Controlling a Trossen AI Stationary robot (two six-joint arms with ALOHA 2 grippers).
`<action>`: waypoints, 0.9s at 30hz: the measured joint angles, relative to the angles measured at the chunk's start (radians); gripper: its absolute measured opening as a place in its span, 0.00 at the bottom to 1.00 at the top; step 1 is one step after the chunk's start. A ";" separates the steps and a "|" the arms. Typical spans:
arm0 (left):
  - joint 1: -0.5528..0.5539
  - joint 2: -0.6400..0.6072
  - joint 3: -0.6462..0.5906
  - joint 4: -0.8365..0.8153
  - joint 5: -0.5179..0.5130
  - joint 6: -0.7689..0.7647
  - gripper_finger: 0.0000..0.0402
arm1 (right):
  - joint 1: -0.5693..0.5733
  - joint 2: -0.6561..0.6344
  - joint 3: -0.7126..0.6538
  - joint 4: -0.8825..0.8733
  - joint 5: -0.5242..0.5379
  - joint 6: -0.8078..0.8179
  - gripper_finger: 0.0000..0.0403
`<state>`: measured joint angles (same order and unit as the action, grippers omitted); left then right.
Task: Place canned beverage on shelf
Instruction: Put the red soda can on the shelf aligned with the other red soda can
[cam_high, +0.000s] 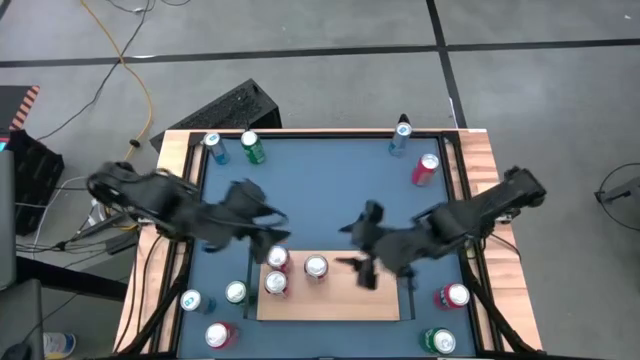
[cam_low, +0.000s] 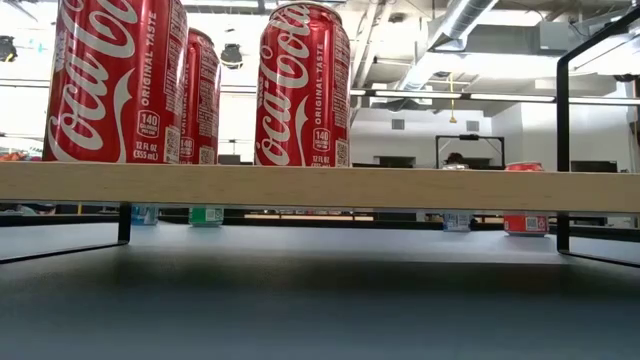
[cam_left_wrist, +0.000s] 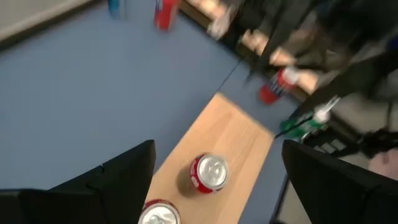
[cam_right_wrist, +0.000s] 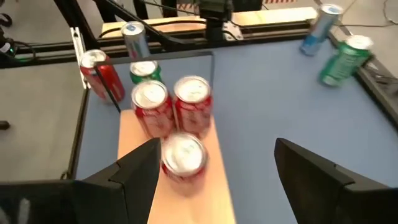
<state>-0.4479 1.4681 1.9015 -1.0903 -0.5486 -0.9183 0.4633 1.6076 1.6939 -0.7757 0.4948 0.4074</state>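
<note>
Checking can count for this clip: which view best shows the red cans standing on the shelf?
The high view: all three red cans stand apart, clustered at the left end of the shelf. The right wrist view shows three, crowded. The low view overlaps them; the left wrist view shows two.

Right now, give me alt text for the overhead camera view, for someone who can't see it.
Three red cans stand at the left end of a wooden shelf on a blue table. The left gripper and right gripper hover over it, jaws open and empty. More cans stand around the table's edges.
</note>
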 joint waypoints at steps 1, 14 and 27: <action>-0.015 -0.025 0.000 0.000 -0.028 0.005 0.83 | -0.001 0.029 0.000 0.026 -0.002 -0.005 0.75; -0.137 -0.199 0.000 -0.090 -0.186 0.034 0.83 | -0.061 0.202 0.001 0.207 -0.056 -0.012 0.75; -0.156 -0.197 -0.001 -0.180 -0.204 0.024 0.83 | -0.082 0.247 0.001 0.103 -0.110 0.064 0.75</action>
<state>-0.6037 1.2713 1.9002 -1.2707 -0.7521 -0.8940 0.3817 1.8549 1.6948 -0.6730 0.3844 0.4709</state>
